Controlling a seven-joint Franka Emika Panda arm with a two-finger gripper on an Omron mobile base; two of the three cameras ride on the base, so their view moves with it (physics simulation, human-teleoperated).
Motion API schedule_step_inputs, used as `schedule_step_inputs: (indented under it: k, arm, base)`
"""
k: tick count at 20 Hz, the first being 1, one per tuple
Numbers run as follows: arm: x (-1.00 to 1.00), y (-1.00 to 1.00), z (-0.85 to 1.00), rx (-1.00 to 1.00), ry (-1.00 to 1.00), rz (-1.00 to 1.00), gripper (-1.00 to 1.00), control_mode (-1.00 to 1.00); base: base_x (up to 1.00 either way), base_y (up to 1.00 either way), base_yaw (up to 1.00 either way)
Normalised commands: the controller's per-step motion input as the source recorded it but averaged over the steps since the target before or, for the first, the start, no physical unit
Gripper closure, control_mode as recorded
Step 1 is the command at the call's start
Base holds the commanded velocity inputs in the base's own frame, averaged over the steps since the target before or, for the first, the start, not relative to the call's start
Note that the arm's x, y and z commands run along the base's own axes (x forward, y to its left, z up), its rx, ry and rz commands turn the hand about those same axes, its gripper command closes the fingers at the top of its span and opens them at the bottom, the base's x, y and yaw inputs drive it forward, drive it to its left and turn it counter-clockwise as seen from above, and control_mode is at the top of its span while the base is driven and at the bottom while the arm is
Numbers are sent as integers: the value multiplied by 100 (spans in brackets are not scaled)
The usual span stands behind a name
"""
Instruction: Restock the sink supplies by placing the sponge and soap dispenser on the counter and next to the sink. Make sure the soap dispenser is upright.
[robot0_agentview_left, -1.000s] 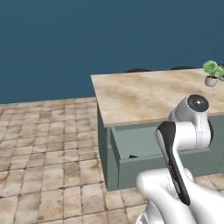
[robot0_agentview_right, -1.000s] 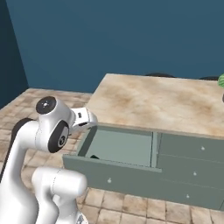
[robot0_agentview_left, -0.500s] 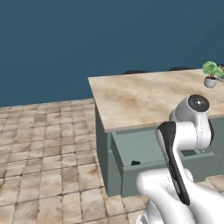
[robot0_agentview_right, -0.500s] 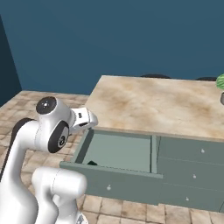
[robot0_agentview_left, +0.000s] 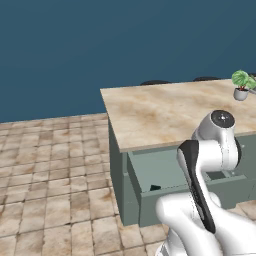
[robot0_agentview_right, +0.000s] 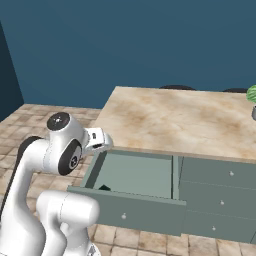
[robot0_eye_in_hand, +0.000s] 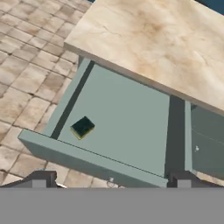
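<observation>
Even, bright rendered light, faint soft shadows, no glare, slightly coarse detail.

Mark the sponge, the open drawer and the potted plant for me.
sponge (robot0_eye_in_hand: 82, 127), hand view: on its dark green top face.
open drawer (robot0_eye_in_hand: 127, 127), hand view: on the bare floor of the drawer.
potted plant (robot0_agentview_left: 241, 80), left base view: on its green leaves.

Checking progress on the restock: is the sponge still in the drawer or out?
In. The sponge lies green side up on the floor of the open drawer, near its front left corner.
</observation>
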Motion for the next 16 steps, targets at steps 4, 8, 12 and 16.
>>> schedule_step_inputs:
  k: [4, 8, 12, 16]
  arm:
    - [0, 4, -100, 8, 26, -8, -100, -100]
    - [0, 32, -82, 5, 22, -20, -100, -100]
    - [0, 26, -35, 9, 2, -38, -100, -100]
    - [9, 6, -15, 15, 0, -41, -100, -100]
  base:
    - [0, 0, 0]
    - [0, 0, 0]
    - [0, 0, 0]
    - [0, 0, 0]
